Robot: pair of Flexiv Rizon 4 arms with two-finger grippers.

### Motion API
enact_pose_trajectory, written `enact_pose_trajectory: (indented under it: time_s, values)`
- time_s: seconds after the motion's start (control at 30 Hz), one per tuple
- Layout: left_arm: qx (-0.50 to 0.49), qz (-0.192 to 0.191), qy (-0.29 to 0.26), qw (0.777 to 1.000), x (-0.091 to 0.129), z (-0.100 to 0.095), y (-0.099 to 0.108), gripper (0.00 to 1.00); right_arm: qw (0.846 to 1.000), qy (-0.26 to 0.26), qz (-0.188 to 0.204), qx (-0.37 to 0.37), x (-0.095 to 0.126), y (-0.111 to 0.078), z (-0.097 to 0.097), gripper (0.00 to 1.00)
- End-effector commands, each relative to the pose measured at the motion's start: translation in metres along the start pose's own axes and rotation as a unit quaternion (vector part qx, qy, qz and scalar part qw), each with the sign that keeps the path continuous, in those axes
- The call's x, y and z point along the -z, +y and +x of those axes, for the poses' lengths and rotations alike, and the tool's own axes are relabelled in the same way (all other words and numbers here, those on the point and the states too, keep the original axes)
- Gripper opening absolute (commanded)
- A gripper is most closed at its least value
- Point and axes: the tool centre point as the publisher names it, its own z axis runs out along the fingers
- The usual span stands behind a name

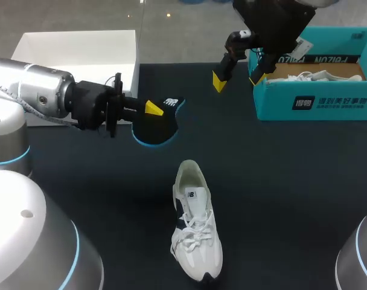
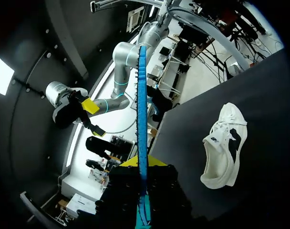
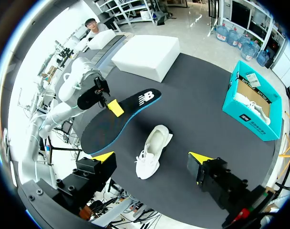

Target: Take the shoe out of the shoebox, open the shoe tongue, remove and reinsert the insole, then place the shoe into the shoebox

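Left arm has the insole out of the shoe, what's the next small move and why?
Probably carry the insole over to the shoe and tilt it toe-first toward the opening. The left gripper is shut on the insole, holding it in the air, while the shoe lies with its mouth facing up and the right gripper hangs open, well away.

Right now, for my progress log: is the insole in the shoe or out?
Out: the left arm's jaws hold the insole, apart from the shoe.
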Motion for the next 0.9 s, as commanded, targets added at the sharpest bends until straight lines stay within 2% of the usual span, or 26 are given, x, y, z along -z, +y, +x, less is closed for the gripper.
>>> enact_pose_trajectory:
  time_s: [0.03, 0.6, 0.7, 0.8, 0.9]
  values:
    - [-0.018, -0.052, 0.012, 0.998, -0.001, -0.003, -0.014, 0.00, 1.000, 0.000, 0.001, -0.001, -0.001, 0.001, 0.000, 1.00]
    - [-0.018, -0.052, 0.012, 0.998, -0.001, -0.003, -0.014, 0.00, 1.000, 0.000, 0.001, -0.001, -0.001, 0.001, 0.000, 1.00]
    - [-0.096, -0.061, 0.006, 0.993, -0.001, -0.015, -0.014, 0.00, 1.000, 0.000, 0.001, -0.001, -0.001, 0.001, 0.000, 1.00]
    - [-0.158, -0.062, 0.017, 0.985, -0.002, -0.019, -0.015, 0.00, 1.000, 0.000, 0.001, -0.001, -0.001, 0.001, 0.000, 1.00]
    - [-0.199, -0.079, 0.024, 0.976, 0.000, -0.021, -0.015, 0.00, 1.000, 0.000, 0.001, -0.001, -0.001, 0.001, 0.000, 1.00]
